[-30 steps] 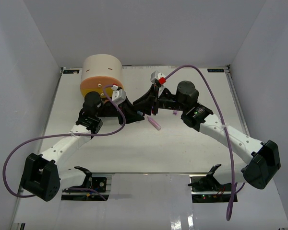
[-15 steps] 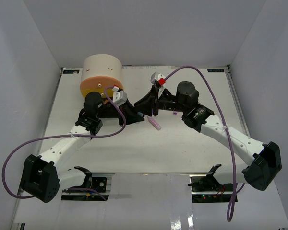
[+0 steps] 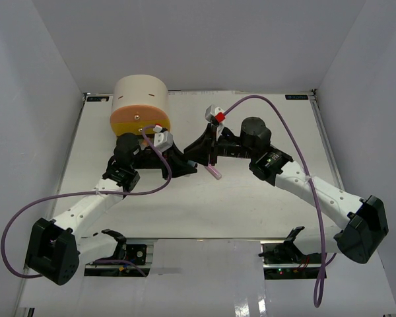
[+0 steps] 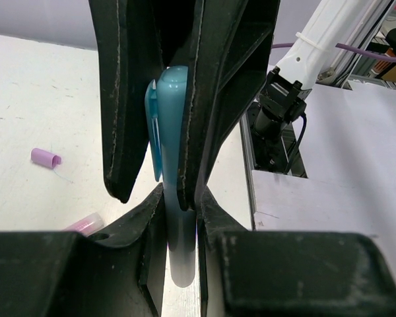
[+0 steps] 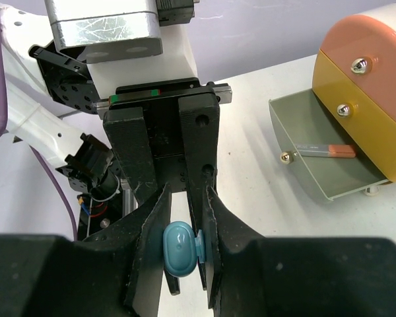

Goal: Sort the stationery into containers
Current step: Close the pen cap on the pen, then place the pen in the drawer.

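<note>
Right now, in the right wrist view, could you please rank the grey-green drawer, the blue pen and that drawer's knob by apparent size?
1. grey-green drawer
2. blue pen, enlarged by nearness to the camera
3. drawer knob

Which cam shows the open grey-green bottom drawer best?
Right wrist: the grey-green drawer stands pulled out of the half-round beige cabinet, with one thin orange-ended stick lying inside. Top external: the left arm hides it. Left wrist: not in frame.
</note>
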Motion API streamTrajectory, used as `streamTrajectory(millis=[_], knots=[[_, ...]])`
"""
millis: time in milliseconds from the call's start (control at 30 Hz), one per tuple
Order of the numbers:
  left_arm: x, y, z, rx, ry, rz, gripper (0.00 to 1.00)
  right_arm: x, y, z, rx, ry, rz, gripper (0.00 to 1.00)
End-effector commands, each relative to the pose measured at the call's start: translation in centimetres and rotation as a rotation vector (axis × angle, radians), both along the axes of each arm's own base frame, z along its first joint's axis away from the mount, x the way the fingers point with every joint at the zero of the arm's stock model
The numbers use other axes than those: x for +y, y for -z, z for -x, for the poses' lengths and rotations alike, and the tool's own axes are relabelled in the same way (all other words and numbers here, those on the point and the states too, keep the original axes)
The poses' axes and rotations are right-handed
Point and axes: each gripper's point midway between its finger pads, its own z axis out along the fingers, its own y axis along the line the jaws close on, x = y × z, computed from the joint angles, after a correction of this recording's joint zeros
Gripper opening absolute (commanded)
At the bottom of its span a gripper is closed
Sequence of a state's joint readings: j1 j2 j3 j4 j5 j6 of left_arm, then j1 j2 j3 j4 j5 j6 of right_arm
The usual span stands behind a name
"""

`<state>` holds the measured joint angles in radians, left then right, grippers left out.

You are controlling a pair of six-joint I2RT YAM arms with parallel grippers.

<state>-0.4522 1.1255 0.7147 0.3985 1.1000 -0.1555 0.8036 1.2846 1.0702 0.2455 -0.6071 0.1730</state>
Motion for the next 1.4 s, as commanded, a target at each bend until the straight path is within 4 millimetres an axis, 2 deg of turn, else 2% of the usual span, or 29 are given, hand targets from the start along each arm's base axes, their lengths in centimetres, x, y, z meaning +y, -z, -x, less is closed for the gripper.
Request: streamTrajectory(millis=[0,267,433,533,833,867,933,967,1033,1067,1100,1133,1167,1267,1300,1367], knots=[[0.2,-3.6,-0.7,-0.141,-0.036,0.075,0.0,0.0,3.8,0.9,0.115,-0.029,0.107,0.2],[0.2,-1.2,-1.2,-0.046,-0.059,0.028,0.0,0.2,1.8,-0.2,0.071,0.013,0.074,0.39],[0.3,-0.3,-1.2,-0.019,-0.067,0.012,0.0,0.3,0.6,-0.6,0.048,0.025,0.054,0.42],[0.3,0.2,-1.3,0.0,-0.07,0.003,0.0,0.4,0.2,-0.7,0.04,0.027,0.046,0.48],[0.9,3.1,-3.1,0.085,-0.196,-0.087,0.0,-0.6,-3.7,-1.6,-0.03,0.102,-0.017,0.75],[1.1,3.6,-3.1,0.11,-0.211,-0.111,0.0,-0.9,-4.1,-1.8,-0.039,0.119,-0.023,0.82],[1.6,3.6,-4.1,0.087,-0.28,-0.135,0.0,-1.4,-4.5,-2.4,-0.051,0.156,-0.029,0.88],[2.1,4.3,-4.2,0.11,-0.311,-0.168,0.0,-1.9,-5.0,-2.7,-0.064,0.177,-0.038,0.94],[3.3,4.4,-5.8,0.094,-0.435,-0.211,0.0,-2.8,-4.6,-3.6,-0.065,0.237,-0.029,0.99],[4.3,5.0,-6.0,0.069,-0.474,-0.268,0.0,-3.7,-5.0,-3.9,-0.077,0.274,-0.036,0.94],[5.1,5.2,-6.5,0.058,-0.524,-0.299,0.0,-4.5,-4.8,-5.0,-0.087,0.342,-0.027,0.91],[6.5,5.3,-7.5,0.042,-0.619,-0.349,0.0,-5.4,-4.1,-5.1,-0.084,0.378,-0.01,0.9],[7.4,5.2,-8.1,-0.007,-0.656,-0.385,0.0,-6.5,-3.7,-6.2,-0.086,0.45,0.002,0.9],[10.6,5.1,-10.1,-0.114,-0.806,-0.522,0.0,-9.1,-1.7,-7.3,-0.086,0.567,0.058,0.9],[12.0,5.0,-10.8,-0.138,-0.874,-0.577,0.0,-10.0,-0.7,-7.2,-0.076,0.589,0.08,0.9],[13.4,5.1,-11.8,-0.207,-0.908,-0.667,0.0,-10.8,0.4,-7.1,-0.073,0.608,0.1,0.9]])
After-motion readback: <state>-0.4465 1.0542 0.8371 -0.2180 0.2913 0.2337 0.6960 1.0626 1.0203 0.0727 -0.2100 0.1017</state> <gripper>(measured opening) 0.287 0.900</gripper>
